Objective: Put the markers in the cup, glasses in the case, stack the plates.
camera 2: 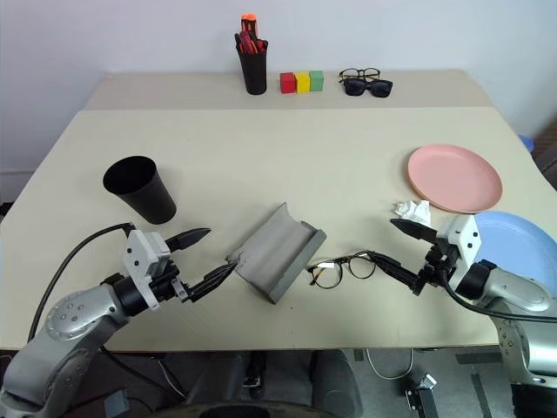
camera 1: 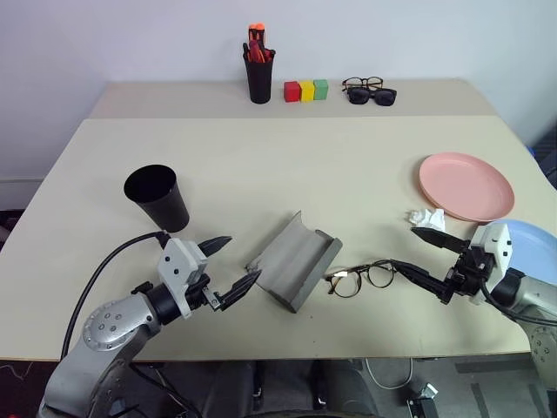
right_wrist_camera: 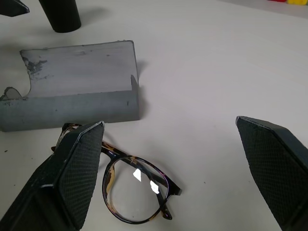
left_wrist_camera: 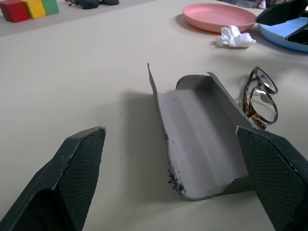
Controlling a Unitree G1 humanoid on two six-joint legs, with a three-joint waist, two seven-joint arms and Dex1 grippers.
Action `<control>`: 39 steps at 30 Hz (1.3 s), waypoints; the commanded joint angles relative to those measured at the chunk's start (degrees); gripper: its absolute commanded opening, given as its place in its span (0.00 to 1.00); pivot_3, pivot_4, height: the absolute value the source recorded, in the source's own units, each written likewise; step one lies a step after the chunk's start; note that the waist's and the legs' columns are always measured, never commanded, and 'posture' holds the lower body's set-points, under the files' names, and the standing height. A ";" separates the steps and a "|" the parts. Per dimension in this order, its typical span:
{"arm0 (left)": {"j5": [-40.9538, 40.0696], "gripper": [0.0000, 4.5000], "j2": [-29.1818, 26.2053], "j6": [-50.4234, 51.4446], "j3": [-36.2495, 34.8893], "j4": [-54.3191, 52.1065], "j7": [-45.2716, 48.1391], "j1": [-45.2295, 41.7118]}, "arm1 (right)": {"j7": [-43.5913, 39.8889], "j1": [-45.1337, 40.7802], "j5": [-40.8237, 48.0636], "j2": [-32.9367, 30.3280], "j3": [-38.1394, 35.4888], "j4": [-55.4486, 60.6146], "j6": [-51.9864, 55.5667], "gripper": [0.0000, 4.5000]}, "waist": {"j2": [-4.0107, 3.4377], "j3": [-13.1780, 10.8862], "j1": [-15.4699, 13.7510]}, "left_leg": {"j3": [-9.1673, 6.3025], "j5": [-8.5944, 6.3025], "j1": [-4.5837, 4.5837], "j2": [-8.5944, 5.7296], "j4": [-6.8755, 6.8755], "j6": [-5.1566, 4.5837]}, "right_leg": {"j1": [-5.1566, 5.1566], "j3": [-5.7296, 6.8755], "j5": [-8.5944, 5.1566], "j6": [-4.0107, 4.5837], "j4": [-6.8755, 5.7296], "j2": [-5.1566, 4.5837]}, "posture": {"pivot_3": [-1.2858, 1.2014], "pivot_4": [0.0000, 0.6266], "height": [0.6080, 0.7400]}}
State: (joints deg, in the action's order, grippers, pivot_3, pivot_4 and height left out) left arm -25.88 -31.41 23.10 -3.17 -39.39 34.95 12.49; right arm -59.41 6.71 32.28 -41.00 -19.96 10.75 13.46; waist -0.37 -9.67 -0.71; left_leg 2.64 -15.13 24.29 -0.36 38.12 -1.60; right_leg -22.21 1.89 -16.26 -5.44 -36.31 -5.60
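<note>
A: Count?
B: One case (camera 1: 294, 262) lying open mid-table, one glasses (camera 1: 363, 277) just beside it, one cup (camera 1: 157, 197), two plates: pink (camera 1: 466, 185), blue (camera 1: 533, 248).
A: Grippers?
B: Left gripper (camera 1: 233, 267) and right gripper (camera 1: 416, 253) both spread, empty.

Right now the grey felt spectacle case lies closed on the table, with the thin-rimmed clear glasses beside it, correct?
Not quite: the grey felt spectacle case lies open, its inside showing in the left wrist view. The thin-rimmed clear glasses do lie beside it on the table.
</note>
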 commanded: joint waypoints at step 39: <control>-29.85 0.99 1.79 16.73 -30.42 -9.18 -25.57 13.59 | -15.37 -3.14 10.00 -3.42 0.86 5.10 0.39 1.00 | 0.04 -0.01 0.01 | 0.00 -0.01 -0.03 0.03 0.06 -0.02 | 0.07 -0.01 -0.01 0.01 -0.01 -0.02 | 0.52 0.24 1.00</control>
State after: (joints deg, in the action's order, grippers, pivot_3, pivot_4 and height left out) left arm -52.89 -28.80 37.95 -30.69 -45.98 13.31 25.72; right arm -72.88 5.09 39.44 -43.49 -18.70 12.48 13.77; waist -0.33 -9.68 -0.70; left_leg 2.64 -15.14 24.22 -0.33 38.19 -1.62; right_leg -22.11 1.88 -16.27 -5.42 -36.31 -5.61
